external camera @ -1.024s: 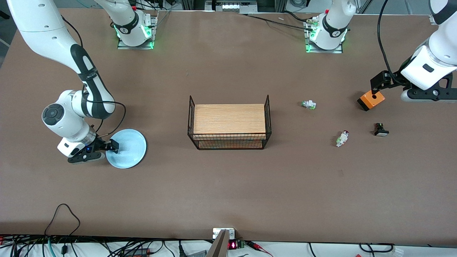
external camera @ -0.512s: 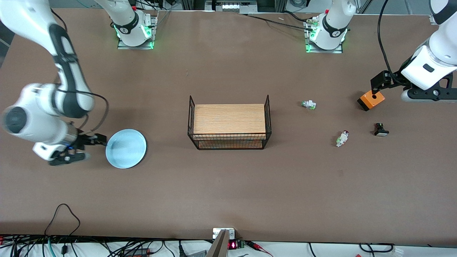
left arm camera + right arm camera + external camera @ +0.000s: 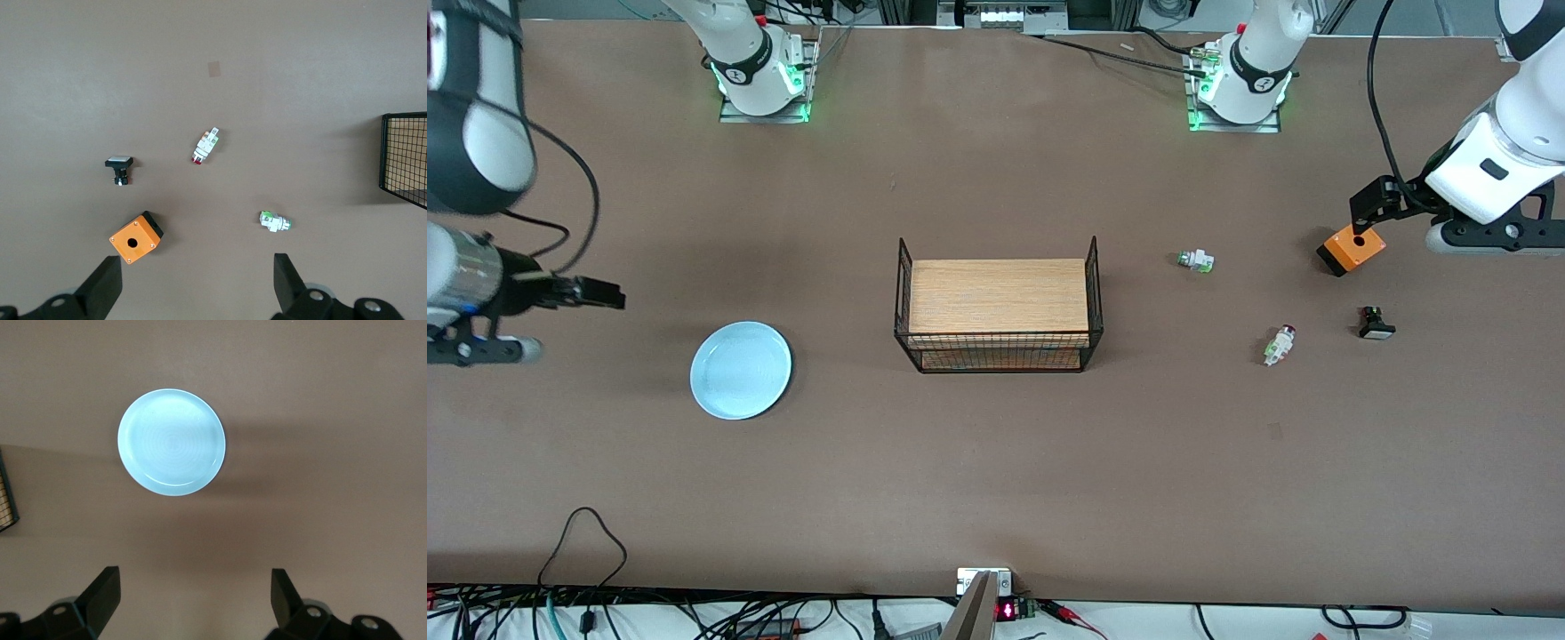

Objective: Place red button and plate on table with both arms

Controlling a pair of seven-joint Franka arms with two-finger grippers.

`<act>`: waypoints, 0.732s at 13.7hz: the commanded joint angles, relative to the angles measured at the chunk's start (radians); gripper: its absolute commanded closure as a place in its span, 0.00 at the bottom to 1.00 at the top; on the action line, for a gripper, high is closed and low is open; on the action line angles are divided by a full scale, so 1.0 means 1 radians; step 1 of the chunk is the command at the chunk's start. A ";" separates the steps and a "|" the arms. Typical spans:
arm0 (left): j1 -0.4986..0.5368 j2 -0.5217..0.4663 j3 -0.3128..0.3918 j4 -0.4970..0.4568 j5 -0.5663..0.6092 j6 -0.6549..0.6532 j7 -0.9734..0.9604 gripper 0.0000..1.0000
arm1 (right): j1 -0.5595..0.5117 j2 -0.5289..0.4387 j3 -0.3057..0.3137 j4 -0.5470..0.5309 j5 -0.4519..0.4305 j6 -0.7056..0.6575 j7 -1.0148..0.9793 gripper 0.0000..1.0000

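The light-blue plate lies flat on the brown table toward the right arm's end; it also shows in the right wrist view. My right gripper is open and empty, raised over bare table beside the plate; its tips frame bare table. The red button lies on its side on the table toward the left arm's end, also in the left wrist view. My left gripper is open and empty, held over the orange box, its tips apart.
A black wire rack with a wood top stands mid-table. An orange box with a hole, a green-capped switch and a black switch with a white cap lie around the red button.
My right gripper has drawn away from the plate's rim, rising and moving toward the right arm's end of the table. The plate stays where it was. The left arm has not moved.
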 commanded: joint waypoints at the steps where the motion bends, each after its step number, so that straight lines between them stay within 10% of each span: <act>1: 0.004 0.004 0.001 0.022 -0.023 -0.020 0.023 0.00 | 0.051 -0.068 -0.024 0.017 -0.008 -0.089 0.127 0.00; 10: 0.001 0.004 0.001 0.022 -0.013 -0.021 0.021 0.00 | 0.102 -0.253 -0.046 -0.111 -0.016 -0.131 0.070 0.00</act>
